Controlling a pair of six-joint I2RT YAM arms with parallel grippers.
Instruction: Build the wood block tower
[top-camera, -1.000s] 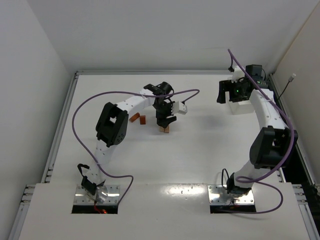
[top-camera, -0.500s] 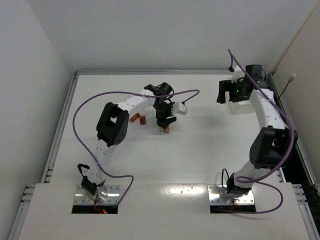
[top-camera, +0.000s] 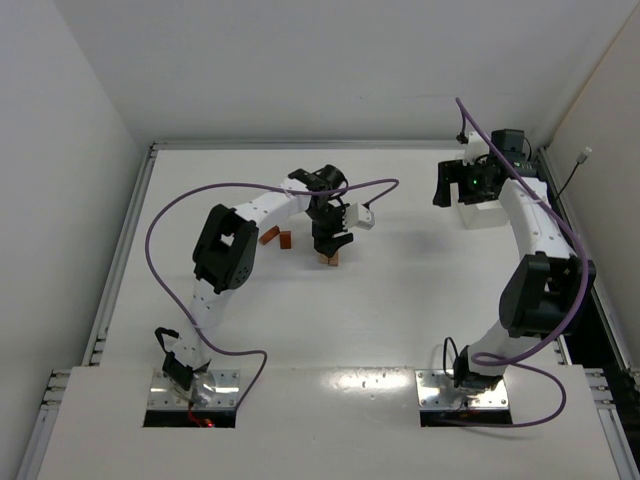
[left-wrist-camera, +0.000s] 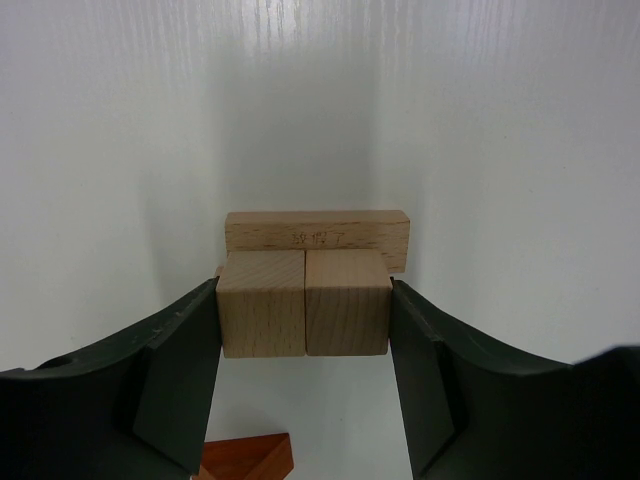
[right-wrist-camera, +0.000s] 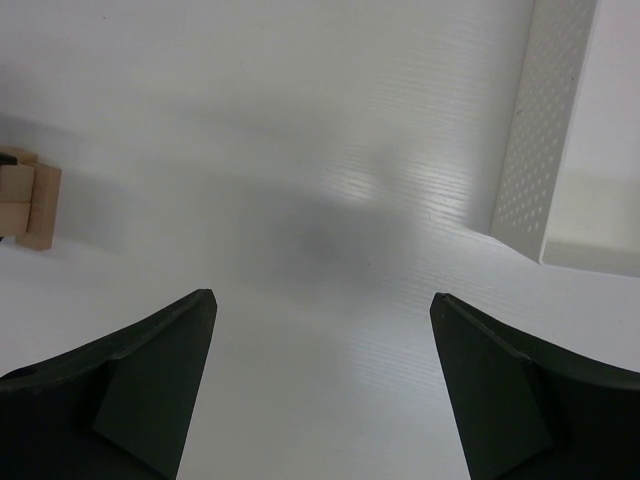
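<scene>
The white table (top-camera: 400, 300) fills the scene, walled in by pale panels. The left arm (top-camera: 222, 250) bends out from its near-left base to the middle of the table, and the right arm (top-camera: 540, 290) stretches from its near-right base to the far right. There the white perforated tray (top-camera: 485, 213) sits just beside the right gripper (right-wrist-camera: 322, 298), whose fingers are spread wide over bare tabletop with nothing between them. The left gripper (left-wrist-camera: 303, 300) points down at the middle of the table and pinches the pale cubes (left-wrist-camera: 262, 305), two of them side by side, with one finger pressed against each outer face. These cubes belong to the wood block tower (top-camera: 329, 258), which stands at the table's centre. A pale plank (left-wrist-camera: 318, 238) lies on its long edge touching the far side of the cubes. A reddish-brown piece (left-wrist-camera: 248, 458) shows low down on the near side of the cubes, mostly cut off by the wrist view's edge. Two loose reddish-brown blocks (top-camera: 268, 236) lie close together just left of the tower.
</scene>
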